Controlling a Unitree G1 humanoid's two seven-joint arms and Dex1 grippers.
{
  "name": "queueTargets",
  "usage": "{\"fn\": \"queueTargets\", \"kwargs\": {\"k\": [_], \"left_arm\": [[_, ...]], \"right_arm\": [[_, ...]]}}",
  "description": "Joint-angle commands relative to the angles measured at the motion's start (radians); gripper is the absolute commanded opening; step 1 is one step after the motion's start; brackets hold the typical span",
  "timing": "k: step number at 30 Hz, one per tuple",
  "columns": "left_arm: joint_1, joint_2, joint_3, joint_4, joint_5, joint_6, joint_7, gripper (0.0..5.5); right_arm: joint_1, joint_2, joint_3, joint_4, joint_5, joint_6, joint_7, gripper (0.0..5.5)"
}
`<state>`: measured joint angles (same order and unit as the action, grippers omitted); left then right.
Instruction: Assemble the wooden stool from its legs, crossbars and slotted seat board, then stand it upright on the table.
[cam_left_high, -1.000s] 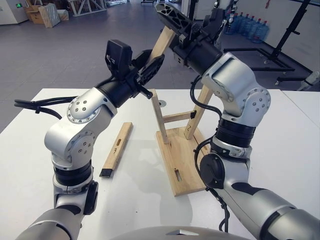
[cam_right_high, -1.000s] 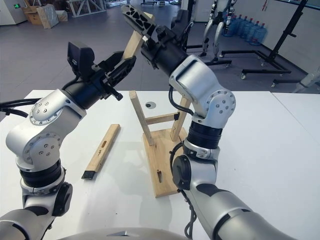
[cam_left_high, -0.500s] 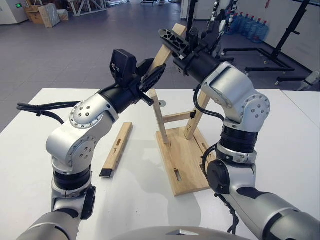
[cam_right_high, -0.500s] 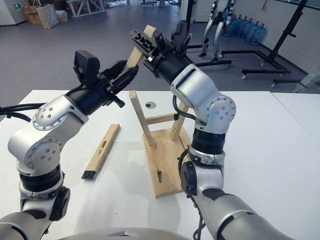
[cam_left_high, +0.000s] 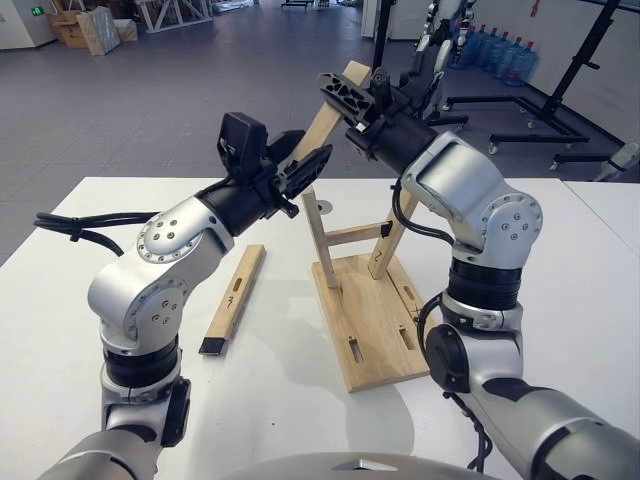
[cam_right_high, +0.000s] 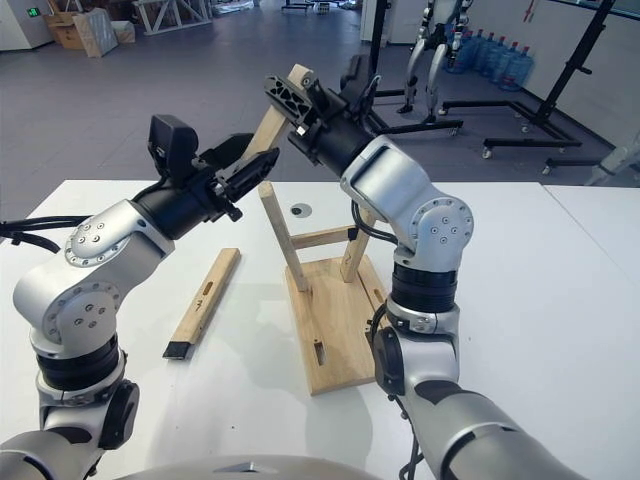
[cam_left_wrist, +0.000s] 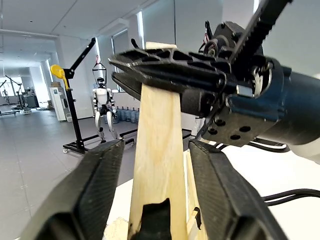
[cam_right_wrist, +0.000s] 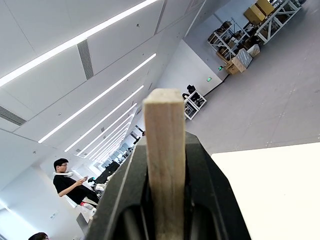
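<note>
On the white table (cam_left_high: 560, 300) the seat board (cam_left_high: 372, 325) lies flat. Two legs stand in it, the left standing leg (cam_left_high: 320, 235) and the right standing leg (cam_left_high: 395, 238). Both are a little off upright, and a crossbar (cam_left_high: 355, 234) joins them. Open slots (cam_left_high: 356, 350) show in the board's near half. A loose leg (cam_left_high: 233, 297) lies flat on the table to the left of the board, apart from it. Above the board the right gripper (cam_left_high: 340, 85) holds a raised leg (cam_left_high: 325, 112) slanting, its upper end highest. The left gripper (cam_left_high: 305, 152) sits at the lower stretch of that same leg. From the head views I cannot tell whether the left gripper touches the wood. The left wrist view settles it: its fingers (cam_left_wrist: 97, 190) are spread to either side of the raised leg, with a gap showing on each side. The same view shows the right gripper's black fingers laid across the leg higher up. The right wrist view adds the clamp itself: the leg's square end sticks out past two fingers (cam_right_wrist: 125, 200) pressed against its opposite faces.
</note>
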<state>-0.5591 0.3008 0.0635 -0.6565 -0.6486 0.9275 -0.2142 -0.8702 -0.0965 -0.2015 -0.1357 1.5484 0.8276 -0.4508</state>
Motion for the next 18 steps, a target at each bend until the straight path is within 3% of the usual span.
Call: {"fn": "queueTargets", "kwargs": {"k": [1,4,7,11,15,17,18], "left_arm": [[-0.029,0.059,0.091,-0.004,-0.044,0.058,0.009,3.08],[-0.121,0.074,0.232,0.051,-0.142,0.093,0.044,3.12],[-0.252,0.060,0.423,0.204,-0.220,0.052,0.177,3.12],[-0.222,0.099,0.585,0.290,-0.218,0.014,0.300,3.12],[-0.059,0.135,0.689,0.254,-0.216,0.004,0.330,3.12],[0.012,0.127,0.732,0.245,-0.222,-0.014,0.339,3.12],[0.048,0.113,0.733,0.251,-0.213,-0.031,0.331,3.12]], "right_arm": [[-0.002,-0.036,-0.006,0.014,-0.031,-0.003,0.028,0.40],[-0.059,-0.074,-0.032,0.076,-0.070,-0.023,0.075,0.40],[-0.198,-0.186,-0.085,0.181,-0.154,-0.061,0.170,0.40],[-0.243,-0.487,-0.207,0.138,-0.149,0.050,0.193,0.40],[0.042,-0.718,-0.366,0.047,0.015,0.246,0.192,0.40],[0.280,-0.683,-0.390,-0.020,0.035,0.278,0.218,0.40],[0.448,-0.610,-0.376,-0.078,-0.023,0.250,0.258,0.40]]}}
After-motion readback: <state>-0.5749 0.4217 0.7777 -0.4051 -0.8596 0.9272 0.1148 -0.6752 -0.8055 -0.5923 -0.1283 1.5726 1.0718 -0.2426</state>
